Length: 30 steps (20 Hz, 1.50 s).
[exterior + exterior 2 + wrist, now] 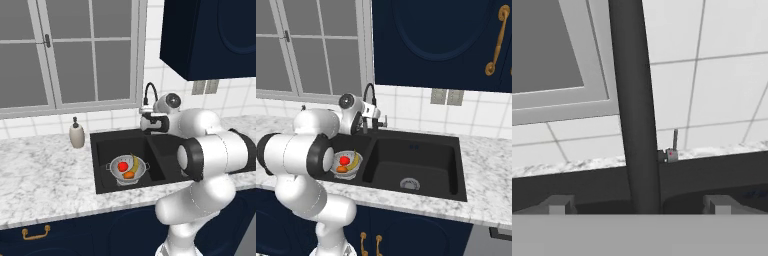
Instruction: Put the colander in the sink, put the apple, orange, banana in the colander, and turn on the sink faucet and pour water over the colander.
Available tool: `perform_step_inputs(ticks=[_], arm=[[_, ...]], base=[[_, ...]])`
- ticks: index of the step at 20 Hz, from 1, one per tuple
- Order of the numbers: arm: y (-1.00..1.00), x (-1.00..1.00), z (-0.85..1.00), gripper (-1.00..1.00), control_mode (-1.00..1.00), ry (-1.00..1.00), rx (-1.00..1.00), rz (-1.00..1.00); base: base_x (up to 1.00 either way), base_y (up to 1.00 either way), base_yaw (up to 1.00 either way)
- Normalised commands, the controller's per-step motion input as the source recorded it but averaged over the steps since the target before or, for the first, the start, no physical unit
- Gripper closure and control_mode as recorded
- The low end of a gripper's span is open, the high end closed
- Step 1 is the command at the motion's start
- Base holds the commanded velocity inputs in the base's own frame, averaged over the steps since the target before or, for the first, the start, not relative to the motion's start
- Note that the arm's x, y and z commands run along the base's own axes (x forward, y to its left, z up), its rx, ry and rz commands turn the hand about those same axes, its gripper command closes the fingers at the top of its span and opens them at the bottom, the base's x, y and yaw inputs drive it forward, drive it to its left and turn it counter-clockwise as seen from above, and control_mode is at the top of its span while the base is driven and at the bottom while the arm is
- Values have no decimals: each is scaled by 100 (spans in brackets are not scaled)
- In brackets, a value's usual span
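1. The colander (pixel 128 170) sits in the left basin of the sink (pixel 102 145), at lower centre of the left base view. In the right base view it shows at centre left, partly behind the arm.

2. The apple (pixel 123 166), orange (pixel 129 175) and banana (pixel 135 163) all lie inside the colander. So I judge the placing steps done.

3. The step in hand is the faucet (pixel 634 100). No water shows in any view, so it is not yet running.

4. The end effector (pixel 639 205) has its jaws wide and holds nothing. In the hand view its two tips rise at the bottom edge, one on each side of the faucet's dark stem, which runs up the middle of the frame.

5. In the left base view the end effector (pixel 154 121) is at centre, right at the faucet base behind the sink. Whether a tip touches the stem I cannot tell.

6. The small lever (pixel 674 142) stands just right of the stem, near the middle of the hand view, above the marbled surface (pixel 722 149) edge.

7. Next move, as I judge it: shift the end effector towards the lever and push it to start the flow.

8. The spout must also end up over the left basin, above the colander. Where it points now is hard to tell.
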Motion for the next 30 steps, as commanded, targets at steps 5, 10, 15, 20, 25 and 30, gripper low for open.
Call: perform_step_inputs(ticks=[5,10,15,20,25,30], arm=[[0,62,-21,-100,-100,2,0,0],[12,51,-15,-100,-100,4,3,0],[56,45,-6,-100,-100,3,3,0],[59,56,-1,-100,-100,6,1,0],[71,61,0,-100,-100,7,0,0],[54,75,0,-100,-100,7,0,0]], base=[[0,0,0],[0,0,0],[0,0,0],[0,0,0],[0,0,0],[0,0,0]])
